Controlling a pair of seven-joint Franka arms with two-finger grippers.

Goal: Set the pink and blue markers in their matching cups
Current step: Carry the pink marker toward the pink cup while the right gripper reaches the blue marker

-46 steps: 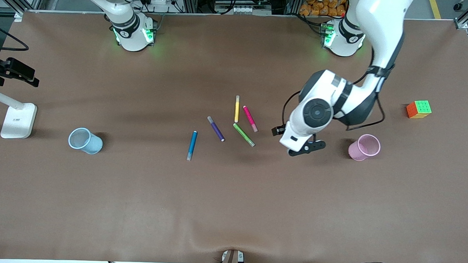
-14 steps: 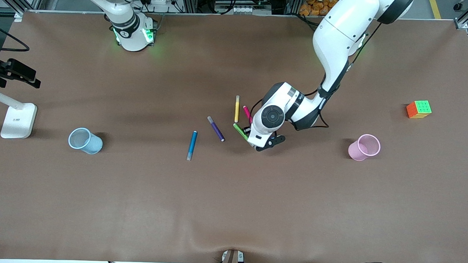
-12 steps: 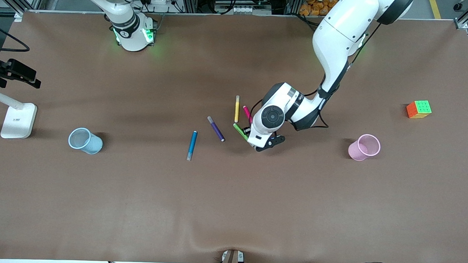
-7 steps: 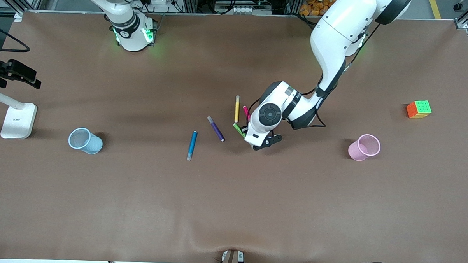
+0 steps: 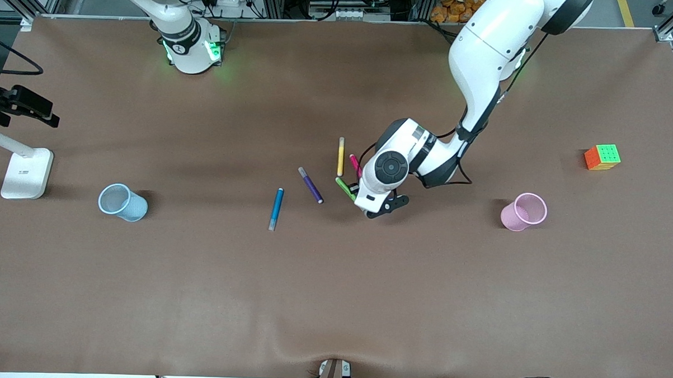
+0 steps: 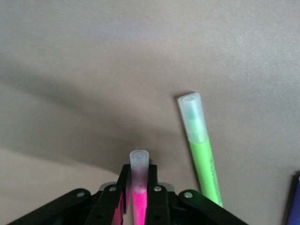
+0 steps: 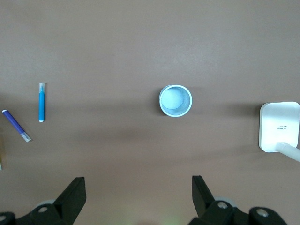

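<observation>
Having just clamped shut on the pink marker, the left gripper is seemingly beginning its lift mid-desk; the right gripper is waiting, wide open.

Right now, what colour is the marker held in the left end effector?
Pink marker with a pale cap, clearest in the left wrist view.

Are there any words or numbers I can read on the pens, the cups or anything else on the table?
None can be read.
Lamp base: a small dark mark, too small to read.
Right arm's base: a small mark on the black ring, too blurred to read.
Pink marker, blue marker, blue cup, pink cup, cube: no writing shows.
</observation>
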